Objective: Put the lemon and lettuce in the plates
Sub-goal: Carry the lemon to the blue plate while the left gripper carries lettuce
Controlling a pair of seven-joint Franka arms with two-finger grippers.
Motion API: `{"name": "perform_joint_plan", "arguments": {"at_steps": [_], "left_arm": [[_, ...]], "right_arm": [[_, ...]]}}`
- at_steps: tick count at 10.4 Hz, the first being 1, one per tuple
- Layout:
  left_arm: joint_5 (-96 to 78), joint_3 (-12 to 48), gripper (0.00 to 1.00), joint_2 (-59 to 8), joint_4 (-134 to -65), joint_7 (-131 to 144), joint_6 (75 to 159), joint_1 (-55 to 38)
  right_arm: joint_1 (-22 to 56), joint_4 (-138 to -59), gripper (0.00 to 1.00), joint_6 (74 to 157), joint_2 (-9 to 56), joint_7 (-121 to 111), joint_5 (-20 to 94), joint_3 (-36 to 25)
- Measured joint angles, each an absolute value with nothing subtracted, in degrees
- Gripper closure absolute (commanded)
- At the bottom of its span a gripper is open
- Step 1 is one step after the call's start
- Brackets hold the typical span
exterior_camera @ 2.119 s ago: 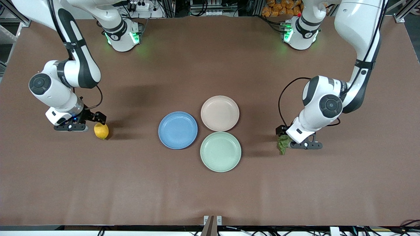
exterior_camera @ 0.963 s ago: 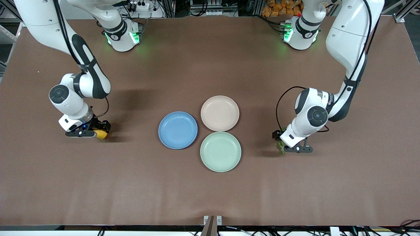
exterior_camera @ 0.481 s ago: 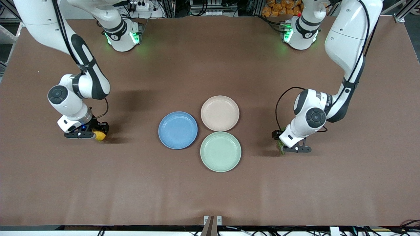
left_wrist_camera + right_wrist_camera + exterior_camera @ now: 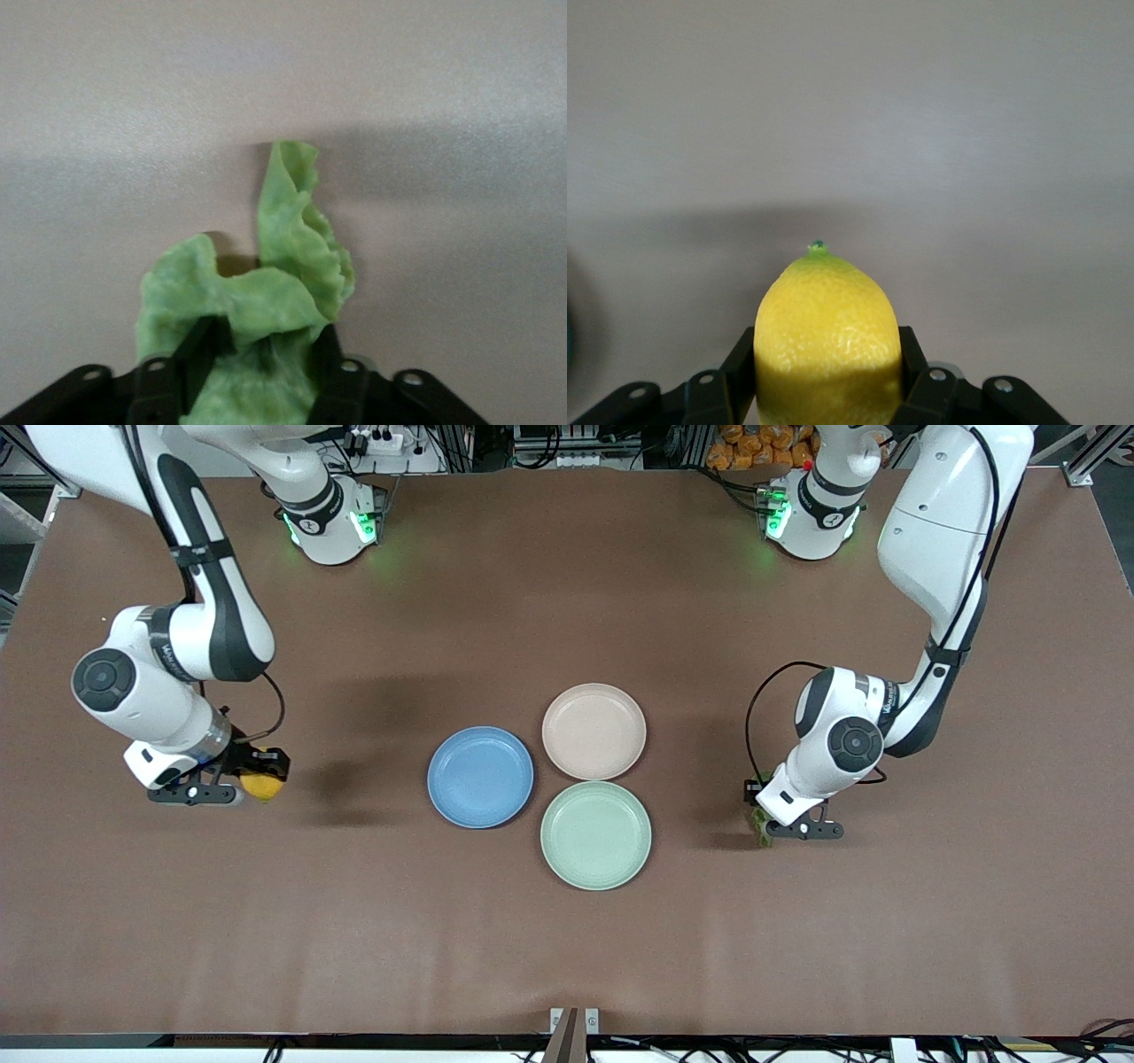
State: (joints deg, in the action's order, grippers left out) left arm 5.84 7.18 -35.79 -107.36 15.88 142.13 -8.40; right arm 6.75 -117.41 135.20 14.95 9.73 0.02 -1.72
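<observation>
The yellow lemon [image 4: 264, 786] [image 4: 827, 310] is off the table, and my right gripper [image 4: 255, 776] [image 4: 826, 343] is shut on it with a finger on each side, over the right arm's end of the table. The green wrinkly lettuce [image 4: 759, 825] [image 4: 266, 283] lies bunched on the table at the left arm's end. My left gripper [image 4: 760, 815] [image 4: 264, 335] is down on it, its fingers pressed against both sides of the leaf. The blue plate [image 4: 480, 777] and the beige-pink plate [image 4: 594, 731] sit at mid-table with nothing in them.
A pale mint-green plate [image 4: 595, 835] touches the beige-pink one, nearer to the front camera. Bare brown table surrounds the plates. Both arm bases stand along the table's back edge.
My right gripper has risen with the lemon, lifting it off the table. My left gripper's jaws have closed in on the lettuce; that arm has come down.
</observation>
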Motion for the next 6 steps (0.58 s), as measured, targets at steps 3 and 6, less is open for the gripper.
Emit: {"name": "perform_joint_plan", "arguments": {"at_steps": [3,6], "left_arm": [[5.9,7.47,1.0,-35.66,-107.01,16.35,142.55,-8.5],[5.9,8.5,1.0,-34.66,-105.1,20.71,142.9,-9.98]], "right_arm": [[8.78,-115.69,1.0,135.37,15.63,21.11,0.02,3.22],[13.38,-112.65,0.99,136.12,18.88,22.58,0.02,4.0]]}}
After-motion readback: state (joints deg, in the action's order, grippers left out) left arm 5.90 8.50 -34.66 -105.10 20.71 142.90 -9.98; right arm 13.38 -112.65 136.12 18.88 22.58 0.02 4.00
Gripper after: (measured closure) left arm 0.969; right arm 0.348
